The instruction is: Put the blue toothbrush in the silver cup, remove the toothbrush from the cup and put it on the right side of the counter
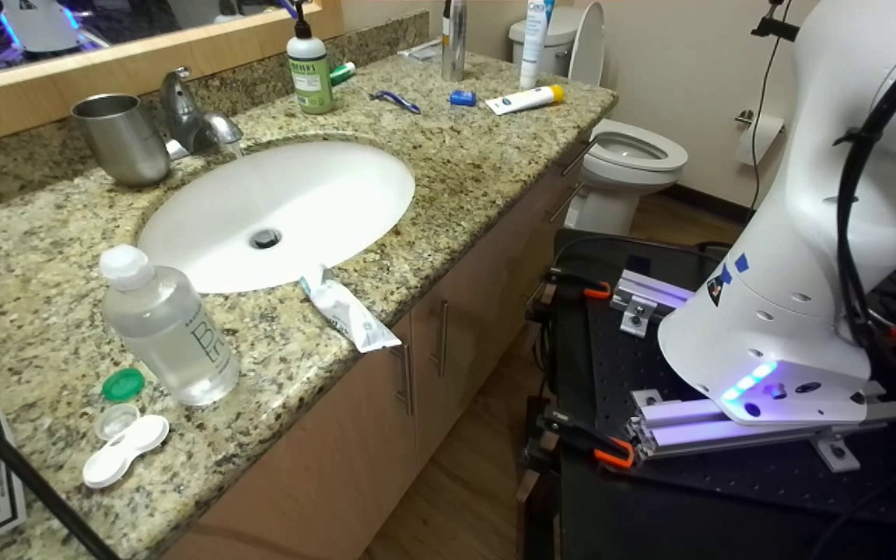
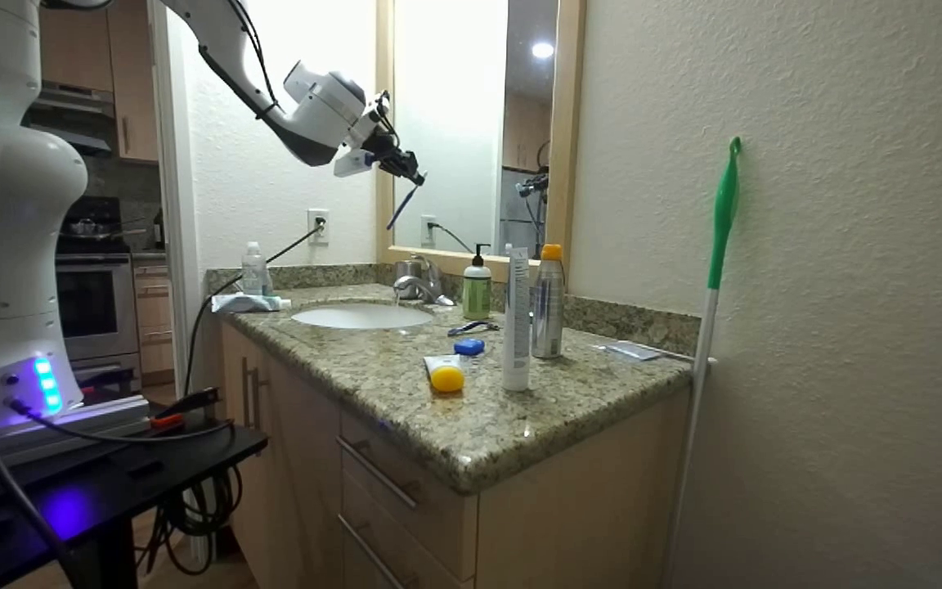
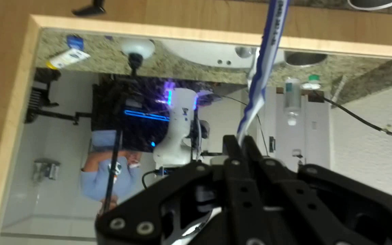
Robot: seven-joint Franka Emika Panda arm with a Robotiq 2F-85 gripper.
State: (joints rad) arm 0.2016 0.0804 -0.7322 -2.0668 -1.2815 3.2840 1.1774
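Gripper (image 3: 240, 141) holds the blue toothbrush (image 3: 266, 61) pinched between fingers (image 3: 230, 148) — tilted, higher than the counter (image 2: 389, 360) — while the silver cup (image 1: 123, 144) stands left of the faucet (image 1: 190, 124).

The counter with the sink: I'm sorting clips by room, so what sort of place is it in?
A bathroom, most likely in a home. A white oval sink is set into the counter, a toilet stands past the counter's end, and an oven shows in the background.

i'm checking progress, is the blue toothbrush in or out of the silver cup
Out: the gripper holds the blue toothbrush in midair, and in an exterior view nothing sticks up from the silver cup.
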